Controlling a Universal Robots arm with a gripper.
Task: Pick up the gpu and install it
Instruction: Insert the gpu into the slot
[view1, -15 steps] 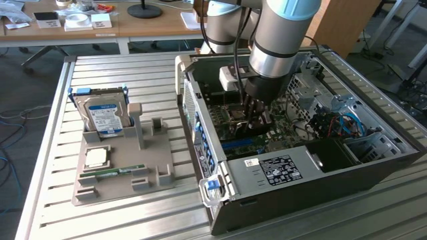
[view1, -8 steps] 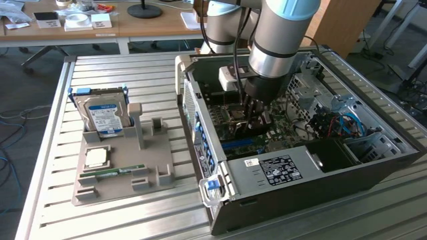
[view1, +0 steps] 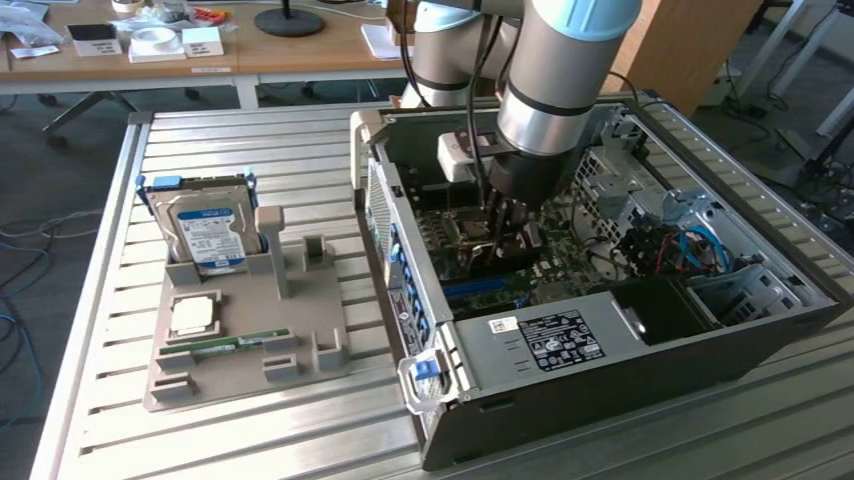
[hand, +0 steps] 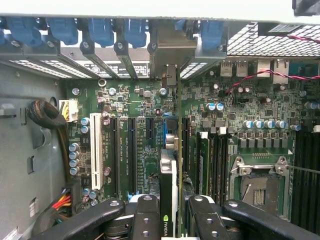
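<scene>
Gripper: the gripper (hand: 173, 216) is clamped on the gpu, one of its fingers (hand: 145, 212) on each flat face, so the card cannot twist in the grasp
Gpu: the gpu (hand: 169, 172) stands edge-on between the jaws and runs straight away from them, black cooler face to one side, green board edge to the other; held this way, its connector edge points down at the board
Bracket: the card's silver end bracket (hand: 167, 47) is at the far end from the gripper, lined up with the rear wall openings, probably so it can drop into its gap
Slots: directly under the gripper lies the motherboard (hand: 140, 107); a black expansion slot (hand: 131, 150) and a white slot (hand: 96, 150) run parallel to the card, just beside it; whether the card's edge is already in a slot I cannot tell
Latches: blue latches (hand: 100, 30) line the rear wall beyond the card
Socket: an open CPU socket (hand: 257, 187) sits off to the other side of the gripper from the white slot
Case: the computer case (view1: 641, 370) lies on its side, open upward, which lets the arm reach in from above
Tray: well apart from the gripper, toward the exterior view's left, a grey tray (view1: 220, 385) holds a hard drive (view1: 207, 235) upright and a RAM stick (view1: 227, 343) lying flat
</scene>
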